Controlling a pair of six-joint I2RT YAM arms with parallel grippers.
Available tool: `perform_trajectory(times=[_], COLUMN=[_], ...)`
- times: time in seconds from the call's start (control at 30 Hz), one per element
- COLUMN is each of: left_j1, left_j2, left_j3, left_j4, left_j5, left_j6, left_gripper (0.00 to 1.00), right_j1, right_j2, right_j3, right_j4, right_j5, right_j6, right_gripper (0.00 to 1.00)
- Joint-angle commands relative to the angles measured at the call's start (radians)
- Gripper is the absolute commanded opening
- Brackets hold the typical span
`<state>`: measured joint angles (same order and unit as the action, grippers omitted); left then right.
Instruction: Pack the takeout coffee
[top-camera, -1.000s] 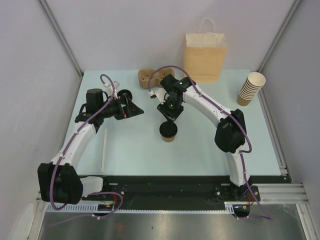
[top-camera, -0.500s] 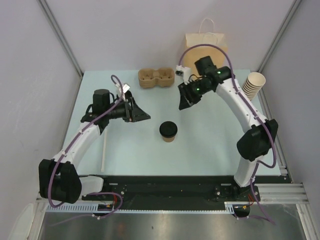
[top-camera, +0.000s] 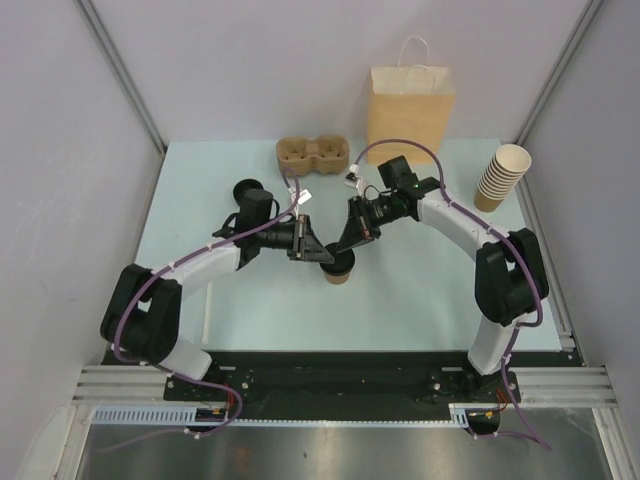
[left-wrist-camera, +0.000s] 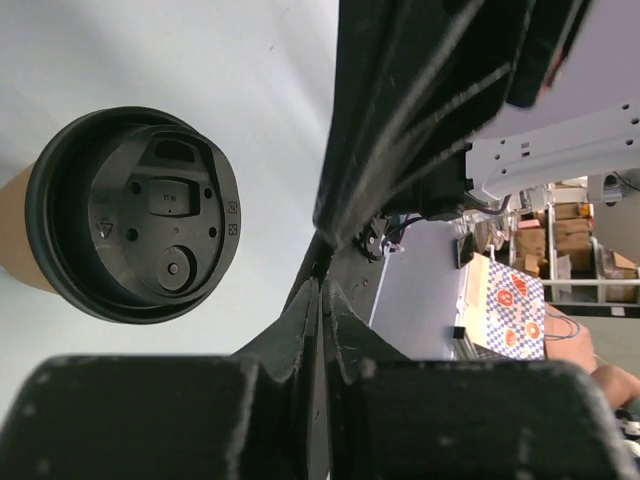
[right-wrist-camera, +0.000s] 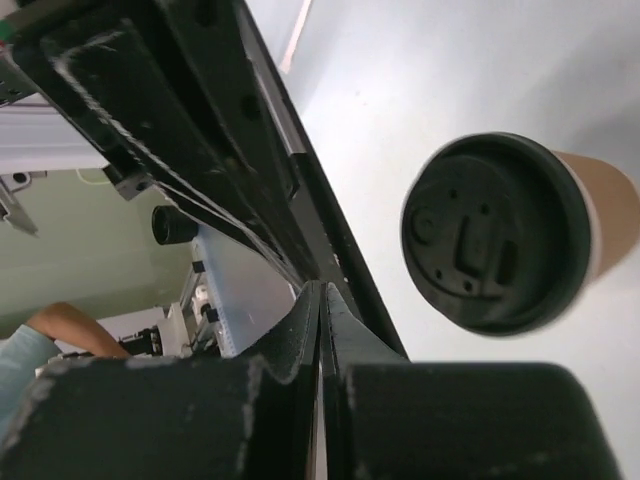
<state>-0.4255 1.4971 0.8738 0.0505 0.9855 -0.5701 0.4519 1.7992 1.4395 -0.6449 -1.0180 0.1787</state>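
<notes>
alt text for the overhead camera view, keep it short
Two robot arms reach inward, the left gripper and right gripper both shut, tips meeting at a tan paper cup with a black lid at the centre. Behind stand a pulp cup tray, a paper bag and a stack of cups; a thin white stick lies at left.

My left arm (top-camera: 195, 268) and right arm (top-camera: 462, 222) are white shells between bulky black joint housings, each trailed by a looping purple cable (top-camera: 400, 142). I see a small white tag (top-camera: 352, 180) near each wrist. Close up, the black jaws are wedge-shaped and scuffed with pale scratches.
</notes>
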Motion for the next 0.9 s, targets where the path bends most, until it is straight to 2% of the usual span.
perform_trajectory(times=[0.0,0.2,0.53,0.87], left_j1=[-0.010,-0.013,-0.012,-0.004], left_j2=[0.034,0.087,0.196,0.291], left_j3=[0.034,0.039,0.016,-0.006], left_j4=[0.078,0.110,0.149,0.141], left_j5=[0.048,0.059,0.050,0.032], left_j6=[-0.027,-0.039,-0.060,-0.074], left_gripper=[0.05,0.00,0.00,0.00], right_j1=[0.027,0.013,0.013,-0.018], right_j2=[0.022,0.086,0.167,0.249], right_j3=[-0.033,-0.054,-0.065,-0.102], right_j4=[0.137,0.159,0.146,0.151], right_j5=[-0.042,-0.028,0.007,-0.028], right_j6=[0.084,0.084,0.053,0.019], right_gripper=[0.00,0.00,0.00,0.00])
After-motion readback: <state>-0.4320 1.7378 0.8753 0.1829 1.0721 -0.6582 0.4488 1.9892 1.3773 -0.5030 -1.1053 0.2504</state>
